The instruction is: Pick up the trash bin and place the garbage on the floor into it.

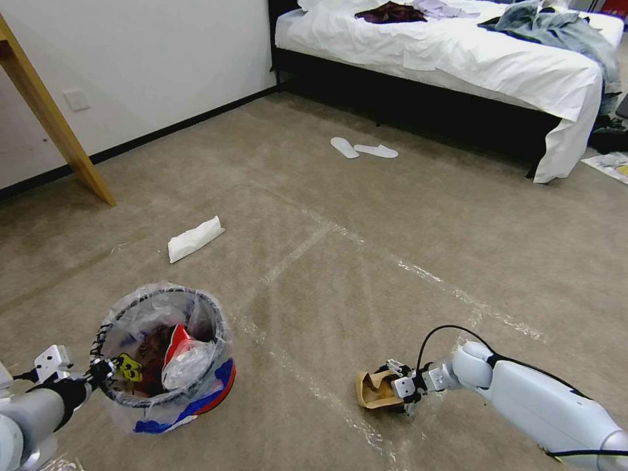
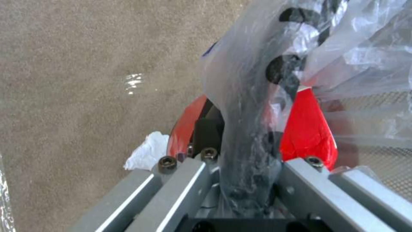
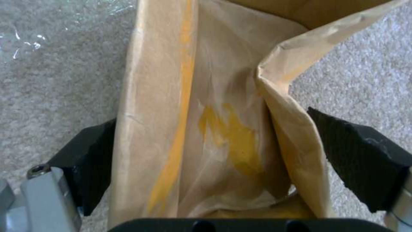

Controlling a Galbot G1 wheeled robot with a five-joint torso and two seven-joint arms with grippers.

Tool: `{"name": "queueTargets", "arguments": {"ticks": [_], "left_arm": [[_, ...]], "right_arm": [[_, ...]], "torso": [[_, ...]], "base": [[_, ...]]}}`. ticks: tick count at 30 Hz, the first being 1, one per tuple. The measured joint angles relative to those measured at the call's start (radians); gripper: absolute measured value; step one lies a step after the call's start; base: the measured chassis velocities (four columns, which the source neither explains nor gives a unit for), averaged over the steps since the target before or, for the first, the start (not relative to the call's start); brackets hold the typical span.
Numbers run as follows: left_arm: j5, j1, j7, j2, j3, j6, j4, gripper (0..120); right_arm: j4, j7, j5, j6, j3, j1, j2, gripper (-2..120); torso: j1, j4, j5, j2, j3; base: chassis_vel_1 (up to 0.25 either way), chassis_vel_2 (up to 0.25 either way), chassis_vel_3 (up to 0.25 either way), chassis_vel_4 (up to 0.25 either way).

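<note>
The trash bin (image 1: 171, 356), black mesh with a clear bag and a red base, hangs tilted at the lower left with red and white litter inside. My left gripper (image 1: 104, 371) is shut on its rim; in the left wrist view the trash bin's bagged rim (image 2: 253, 96) runs between the left gripper (image 2: 244, 161) fingers. Garbage on the floor (image 1: 366, 275): a brown cardboard tray (image 1: 376, 391) at the lower right and a white tissue wad (image 1: 194, 239) farther out. My right gripper (image 1: 396, 386) is open, and its black pads (image 3: 365, 154) straddle the tray (image 3: 214, 96).
A small white scrap (image 2: 146, 151) lies on the carpet under the bin. Two white slippers (image 1: 363, 149) lie before the bed (image 1: 458, 59) at the back. A slanted wooden leg (image 1: 52, 118) stands by the left wall. Tape lines (image 1: 432, 275) cross the carpet.
</note>
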Motion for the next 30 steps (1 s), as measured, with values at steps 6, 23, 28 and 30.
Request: {"name": "queueTargets", "arguments": {"ticks": [6,23,28,30], "left_arm": [[0.000,-0.001,0.002,0.003,-0.002,-0.004,-0.004,1],[0.007,-0.009,0.004,0.010,0.000,-0.014,-0.009,1],[0.012,-0.007,0.009,0.011,0.000,-0.015,-0.007,1],[0.012,-0.009,0.009,0.017,0.000,-0.018,-0.006,1]], "right_arm": [[0.014,0.002,0.000,-0.007,-0.013,0.007,0.003,92],[0.090,0.028,0.071,-0.028,-0.043,0.010,-0.006,30],[0.085,0.058,0.087,-0.028,-0.042,0.007,-0.007,13],[0.081,0.069,0.116,-0.029,-0.042,0.010,-0.007,4]], "torso": [[0.000,0.0000,0.0001,0.000,0.000],[0.000,0.0000,0.0000,0.000,0.000],[0.000,0.0001,0.0000,0.000,0.000],[0.000,0.0000,0.0000,0.000,0.000]], "base": [[0.000,0.000,0.000,0.000],[0.000,0.000,0.000,0.000],[0.000,0.000,0.000,0.000],[0.000,0.000,0.000,0.000]]}}
